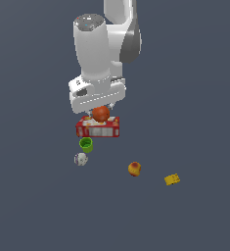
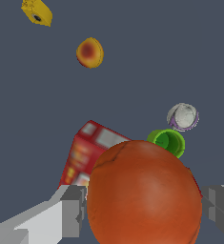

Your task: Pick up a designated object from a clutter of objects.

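Item: orange sphere (image 1: 101, 113), centre-upper in the exterior view, held between pincer (image 1: 102, 111) fingers (image 2: 68, 209), in front of or above red box (image 1: 98, 127); contact w/ box can't be told.
Pincer: clenched on the sphere; pads flank both sides in wrist view.
Other stock on desk (image 1: 195, 98): green cup (image 1: 86, 144), white-grey ball (image 1: 80, 159), yellow-red fruit (image 1: 134, 168), yellow block (image 1: 172, 179), all lower in frame.
Handling note (judgement): lift straight up, slow; keep squeeze steady, since a round skin may roll out; clear the box before any sideways travel.

Simulated scene: featureless grey-blue floor (image 1: 33, 206).
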`<action>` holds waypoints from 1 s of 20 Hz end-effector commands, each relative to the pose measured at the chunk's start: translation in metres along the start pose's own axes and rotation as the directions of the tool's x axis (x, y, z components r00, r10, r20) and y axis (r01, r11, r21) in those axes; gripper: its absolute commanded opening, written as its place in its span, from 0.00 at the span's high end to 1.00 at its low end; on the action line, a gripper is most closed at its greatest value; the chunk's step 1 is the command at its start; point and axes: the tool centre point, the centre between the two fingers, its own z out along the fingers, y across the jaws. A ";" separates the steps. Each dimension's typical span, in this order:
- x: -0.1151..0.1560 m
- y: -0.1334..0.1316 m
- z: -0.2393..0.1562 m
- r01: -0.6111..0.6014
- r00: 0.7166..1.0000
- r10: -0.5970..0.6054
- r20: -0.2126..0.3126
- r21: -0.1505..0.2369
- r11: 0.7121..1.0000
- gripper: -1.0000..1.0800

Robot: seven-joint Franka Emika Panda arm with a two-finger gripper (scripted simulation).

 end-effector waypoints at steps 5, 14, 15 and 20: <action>-0.053 0.038 -0.050 0.000 1.000 0.000 0.000 0.002 1.000 1.00; -0.116 0.086 -0.111 -0.001 1.000 0.001 0.005 0.000 1.000 1.00; -0.122 0.091 -0.116 -0.001 1.000 0.001 0.006 0.000 1.000 1.00; -0.142 0.109 -0.138 -0.001 1.000 0.001 0.008 -0.002 1.000 1.00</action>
